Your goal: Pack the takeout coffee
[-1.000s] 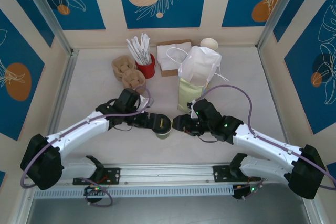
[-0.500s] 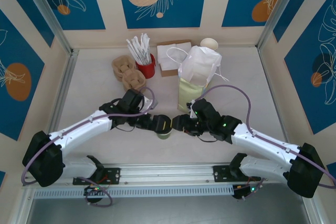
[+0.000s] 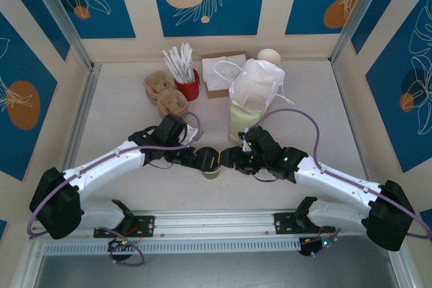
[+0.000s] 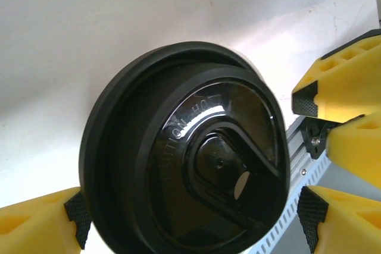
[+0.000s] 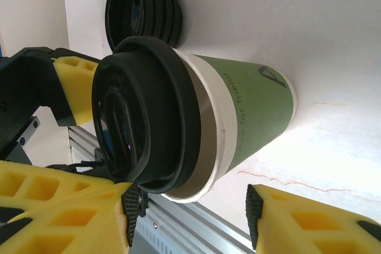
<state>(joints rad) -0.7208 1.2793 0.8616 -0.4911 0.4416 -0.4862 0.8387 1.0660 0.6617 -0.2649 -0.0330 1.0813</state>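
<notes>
Olive-green paper under a black lid point(image 4: 190, 147), the takeout coffee point(image 5: 238, 111) stands near the front edge of the table point(image 3: 317, 119), left gripper point(image 3: 204, 160) spread loosely around the lid, right gripper point(image 5: 191, 206) unclenched beside the cup; light, crushable, probably sloshy, so pinch gently below the rim
</notes>
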